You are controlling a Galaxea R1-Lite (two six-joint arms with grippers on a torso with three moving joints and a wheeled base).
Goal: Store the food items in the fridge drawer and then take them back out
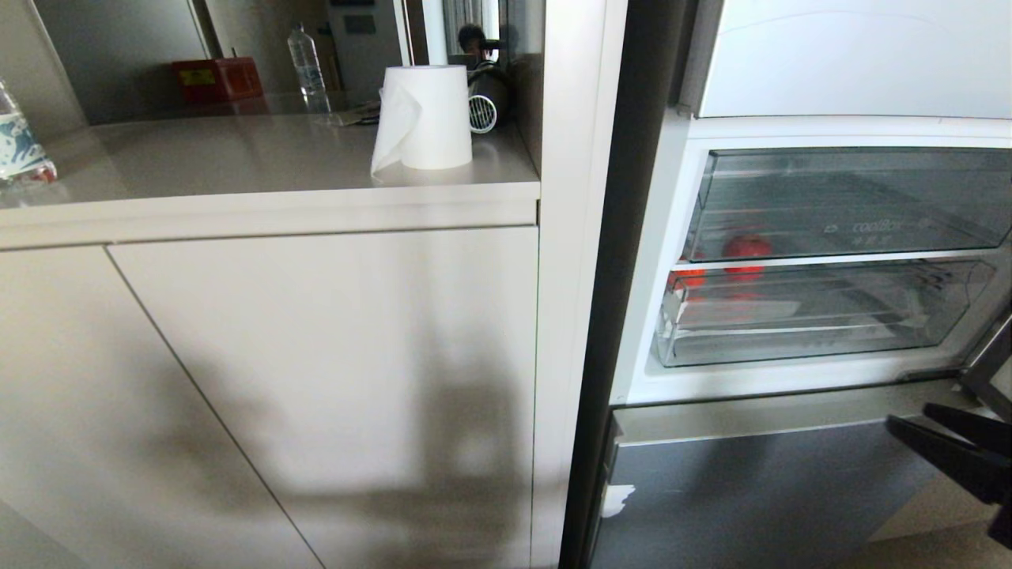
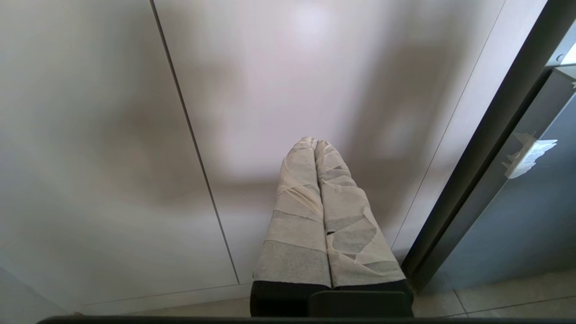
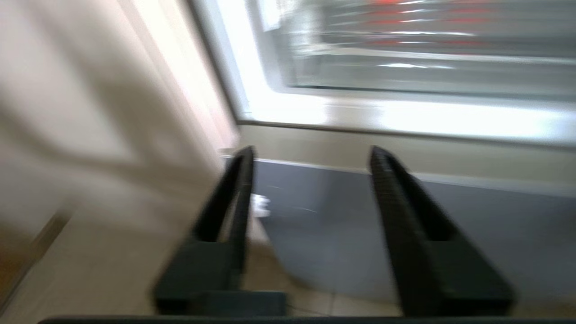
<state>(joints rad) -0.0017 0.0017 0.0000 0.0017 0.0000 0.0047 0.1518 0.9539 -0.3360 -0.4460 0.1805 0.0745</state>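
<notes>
The fridge stands open on the right of the head view with two clear drawers, both pushed in. The lower, shallow one is the fridge drawer (image 1: pixel 814 336). A glossy red fruit (image 1: pixel 747 246) shows through the plastic at the back left, near the seam between the drawers; I cannot tell which drawer holds it. My right gripper (image 1: pixel 909 417) is low at the right edge, below the drawers and in front of the grey lower door. In its wrist view the right gripper (image 3: pixel 311 150) is open and empty, with the fridge drawer (image 3: pixel 405 67) blurred beyond it. My left gripper (image 2: pixel 313 142), its fingers wrapped in white tape, is shut and faces a cabinet door.
A beige cabinet (image 1: pixel 316 356) fills the left, and its counter holds a paper towel roll (image 1: pixel 427 117), a water bottle (image 1: pixel 304 59) and a red box (image 1: pixel 217 79). The grey lower fridge door (image 1: pixel 751 490) carries a white tape scrap (image 1: pixel 617 499). Tiled floor shows below.
</notes>
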